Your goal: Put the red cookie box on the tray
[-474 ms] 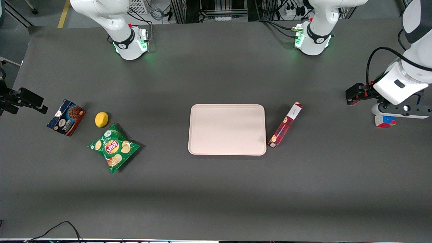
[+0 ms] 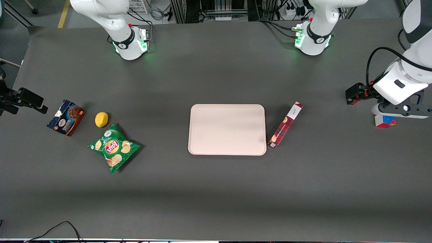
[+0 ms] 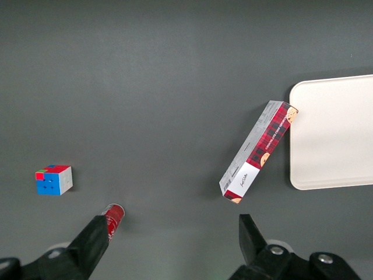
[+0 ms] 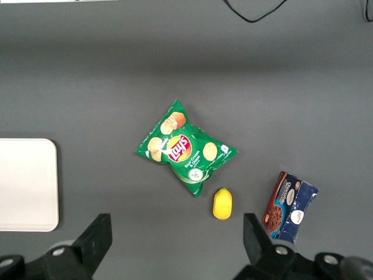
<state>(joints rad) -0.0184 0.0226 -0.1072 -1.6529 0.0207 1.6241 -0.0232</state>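
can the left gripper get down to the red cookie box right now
Probably yes. The gripper hangs open above the table, apart from the cookie box, which lies on the table beside the tray with nothing on it.

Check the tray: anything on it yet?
Nothing lies on the tray: its whole pale surface shows bare. The red cookie box lies on the table beside it, one end close to the tray's rim. The gripper hangs open above the table near the Rubik's cube.
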